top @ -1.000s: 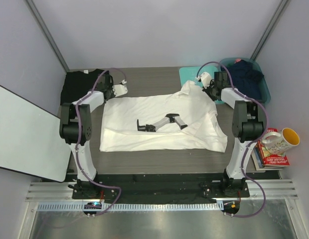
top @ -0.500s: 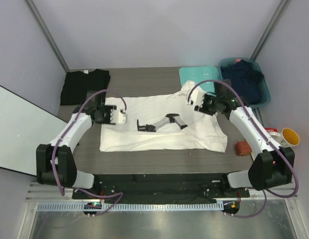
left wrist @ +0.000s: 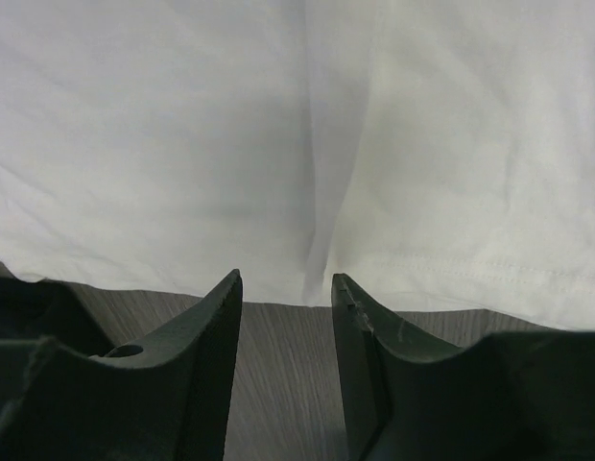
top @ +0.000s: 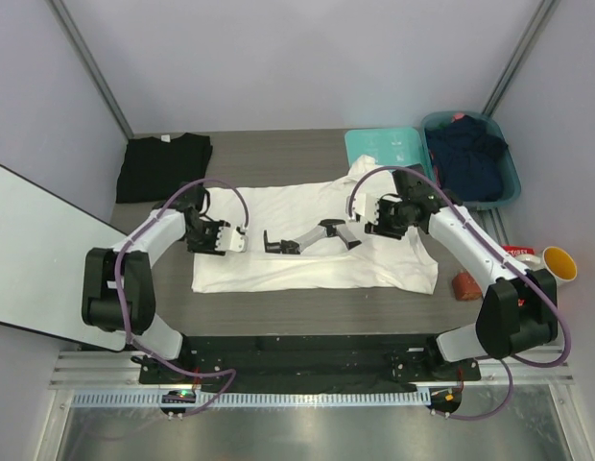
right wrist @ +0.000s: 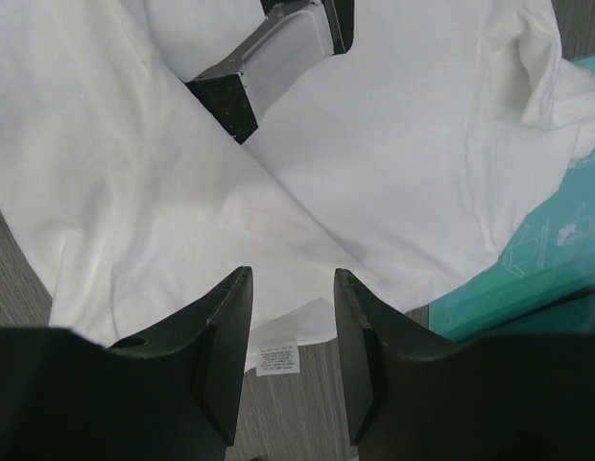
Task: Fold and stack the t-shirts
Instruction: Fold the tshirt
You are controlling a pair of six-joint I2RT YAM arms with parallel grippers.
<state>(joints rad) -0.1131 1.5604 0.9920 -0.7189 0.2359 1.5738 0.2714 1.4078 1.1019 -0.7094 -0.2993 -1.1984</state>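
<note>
At the centre of the table, the white t-shirt is lying with its near side folded over, while the black t-shirt is sitting folded at the far left corner. A second ago both grippers were pinched shut at the shirt's far edge. The left gripper and right gripper are now hovering further in over the white cloth, jaws apart, gripping nothing. Judgement: spreading is finished; folding is under way. A grey-and-black robot-arm design is printed on the shirt. The right arm is covering the shirt's right shoulder, and the neckline is proving hard to make out.
</note>
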